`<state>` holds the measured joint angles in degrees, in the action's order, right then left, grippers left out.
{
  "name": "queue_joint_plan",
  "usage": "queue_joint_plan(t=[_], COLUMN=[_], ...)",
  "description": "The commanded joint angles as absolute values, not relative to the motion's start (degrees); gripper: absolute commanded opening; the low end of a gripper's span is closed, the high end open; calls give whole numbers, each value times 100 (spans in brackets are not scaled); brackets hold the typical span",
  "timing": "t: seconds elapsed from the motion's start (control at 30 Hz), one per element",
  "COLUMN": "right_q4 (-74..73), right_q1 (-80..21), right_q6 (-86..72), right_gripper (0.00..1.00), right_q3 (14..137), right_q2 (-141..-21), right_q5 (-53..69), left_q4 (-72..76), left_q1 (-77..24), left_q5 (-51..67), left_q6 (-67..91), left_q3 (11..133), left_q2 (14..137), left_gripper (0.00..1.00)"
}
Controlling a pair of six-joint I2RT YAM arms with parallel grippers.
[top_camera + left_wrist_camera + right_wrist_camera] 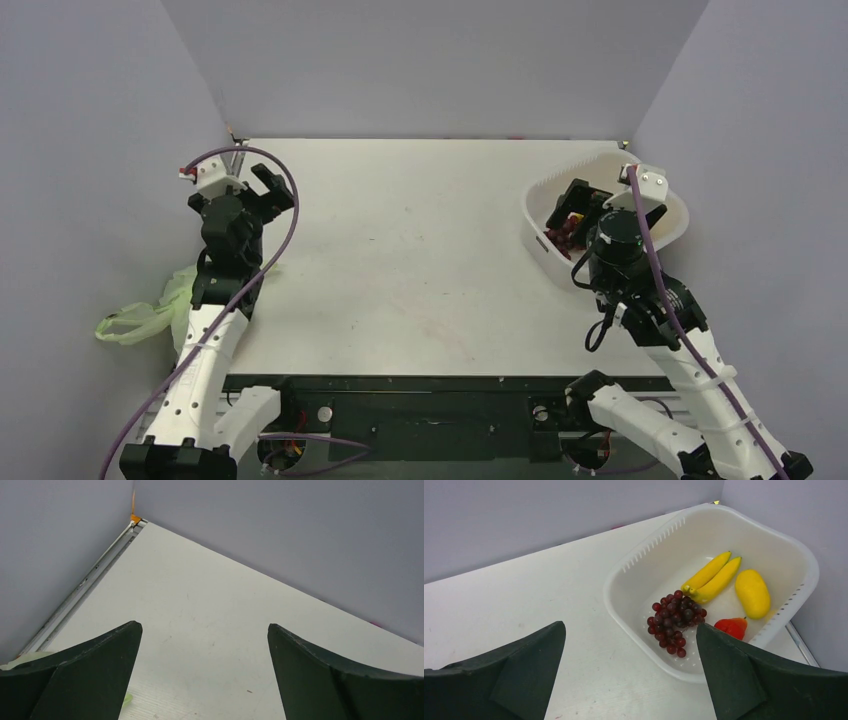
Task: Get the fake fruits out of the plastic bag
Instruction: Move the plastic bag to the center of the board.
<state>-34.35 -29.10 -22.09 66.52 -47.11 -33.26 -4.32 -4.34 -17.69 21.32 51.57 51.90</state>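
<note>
bananas and grape bunch in white basket on table

The top external camera hangs above and behind the 2 arm bases. It looks down and forward over the whole table from well back.

The left wrist camera sits well above the tabletop. It peers between the fingers of the left gripper toward the far-left table corner at 11 o'clock. The top view shares that corner.

The right wrist camera looks down past the right gripper into the white basket at 3 o'clock, from near. The top view shares the basket, at 3 o'clock.
</note>
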Motion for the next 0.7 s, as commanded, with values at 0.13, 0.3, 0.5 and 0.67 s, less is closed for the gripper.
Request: queue_joint_plan(t=[0.13,0.3,0.5,0.67], right_q4=[-3352,-3281,-3495,-3790], right_q1=[-3658,-4115,-4784,-5917], right_q6=[-2531,-3075,-3741,-3979], right_gripper=[100,100,100,100], right_q3=[7004,7047,7202,7762], right_q2=[-5261,-5581,-6255,-7169], right_q5=[-3794,-4154,-4357,-4728], left_q4=[-313,-709,-1264,-1434], left_q1=[-507,-527,-542,-572], left_q5=[-2023,-2128,-2352,-2506], left_q6=[2060,2119,2222,2386], left_q3=[5298,5549,5856,5926], left_q2=[5335,5753,6310,6535], left_gripper=[97,97,97,97])
